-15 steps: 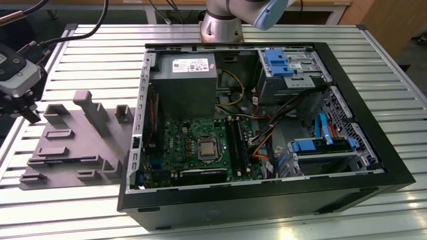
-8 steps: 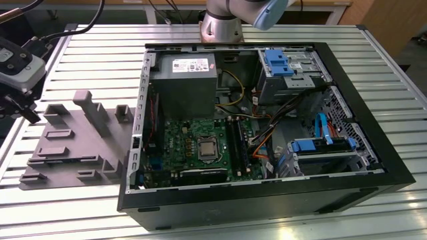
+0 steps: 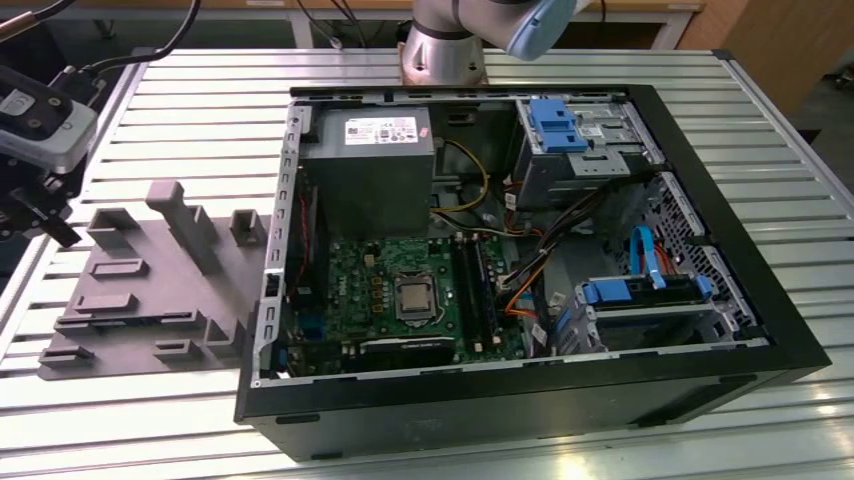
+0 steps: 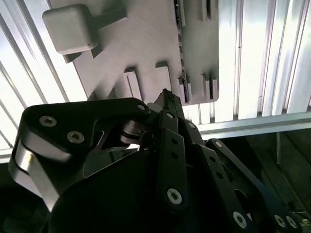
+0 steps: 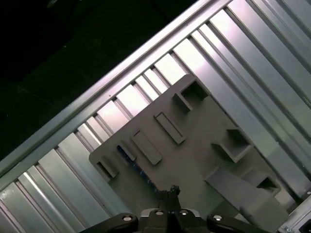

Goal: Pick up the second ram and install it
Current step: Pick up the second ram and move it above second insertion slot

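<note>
Hangs over the grey tray (image 3: 134, 337) with the gripper (image 4: 167, 97) drawn closed: fingertips pressed together, nothing caught between them, clear of the tray's surface. In the exterior view, sits above the tray's border on the exterior view's left; in both wrist views, points down at the tray's flat face near one long border. Finds the second ram (image 4: 180, 48) standing on its thin edge in a narrow slot along that same border of the tray, apart from the fingertips and not gripped; in the first wrist view, shows the second ram (image 5: 132, 158) as a dark strip with a bluish glint. Rising from the tray, a tall block (image 3: 187, 225) with a squared top. Under the tray, a slatted metal table (image 3: 174, 90); just beside the tray, on the exterior view's right, an open computer case (image 3: 534, 410).
</note>
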`<action>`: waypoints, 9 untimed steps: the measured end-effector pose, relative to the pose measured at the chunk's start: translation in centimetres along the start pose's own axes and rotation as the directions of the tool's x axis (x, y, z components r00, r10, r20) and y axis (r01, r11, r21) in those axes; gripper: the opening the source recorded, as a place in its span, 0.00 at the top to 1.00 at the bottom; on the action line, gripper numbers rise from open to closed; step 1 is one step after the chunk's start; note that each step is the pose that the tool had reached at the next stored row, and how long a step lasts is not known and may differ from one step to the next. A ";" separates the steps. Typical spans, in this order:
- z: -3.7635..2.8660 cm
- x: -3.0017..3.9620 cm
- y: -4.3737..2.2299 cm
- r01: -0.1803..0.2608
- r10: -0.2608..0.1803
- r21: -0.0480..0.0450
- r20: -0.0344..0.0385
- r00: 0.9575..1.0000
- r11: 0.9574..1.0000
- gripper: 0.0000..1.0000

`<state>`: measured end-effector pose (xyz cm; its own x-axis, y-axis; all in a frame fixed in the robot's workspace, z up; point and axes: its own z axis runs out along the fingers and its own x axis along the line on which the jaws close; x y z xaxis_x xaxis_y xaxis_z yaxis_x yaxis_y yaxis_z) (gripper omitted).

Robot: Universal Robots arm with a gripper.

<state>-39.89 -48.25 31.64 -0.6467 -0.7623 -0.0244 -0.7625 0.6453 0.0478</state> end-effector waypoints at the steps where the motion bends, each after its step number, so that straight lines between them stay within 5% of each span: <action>1: 0.01 0.00 0.00 0.016 -0.016 0.000 -0.001 1.000 1.000 0.89; 9: 0.05 0.00 0.00 0.141 -0.141 -0.004 -0.006 0.990 0.990 0.89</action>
<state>-39.89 -48.25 31.59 -0.5328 -0.8459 -0.0245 -0.8458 0.5314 0.0478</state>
